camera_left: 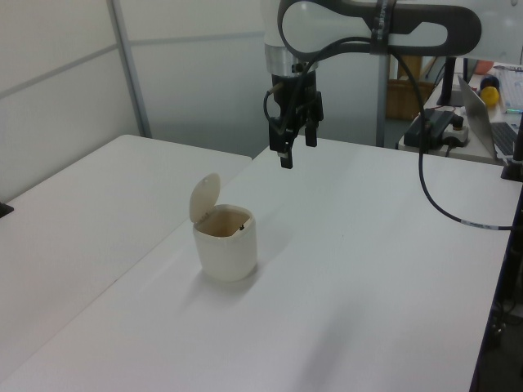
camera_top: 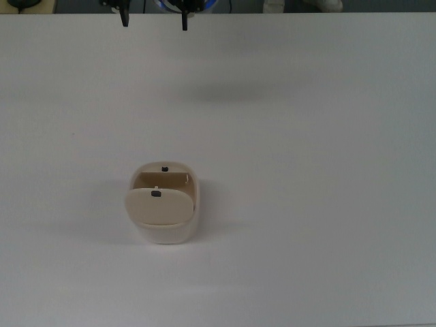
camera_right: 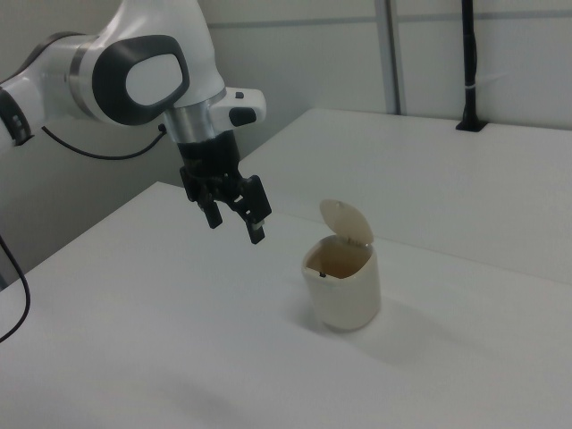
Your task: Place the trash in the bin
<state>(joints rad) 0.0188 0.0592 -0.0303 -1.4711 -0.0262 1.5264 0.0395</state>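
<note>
I read the bin (camera_left: 225, 243) as standing upright near the middle of the white surface (camera_left: 368, 269); its flap lid (camera_left: 204, 196) is tipped up and back, so the mouth is exposed from above, which is the condition needed for a drop from overhead. In the right view the lid (camera_right: 347, 221) stands on the far side of the opening, leaving the near side free.

The gripper (camera_left: 293, 147) hangs in the air well apart from the bin, toward the far end of the surface in the left view; in the top view only the tips of the fingers (camera_top: 125, 17) show at the upper edge. The fingers (camera_right: 256, 230) are spread apart with nothing between them; no load is carried.

I cannot locate the trash on the surface in any view; no loose wad lies beside the bin. The interior of the bin is shadowed, with one small dark speck at the rim, and I cannot tell what lies at the bottom. My judgement: either the wad is already inside, in which case the deposit is done and the arm stands clear, or it lies outside the cameras' reach.
</note>
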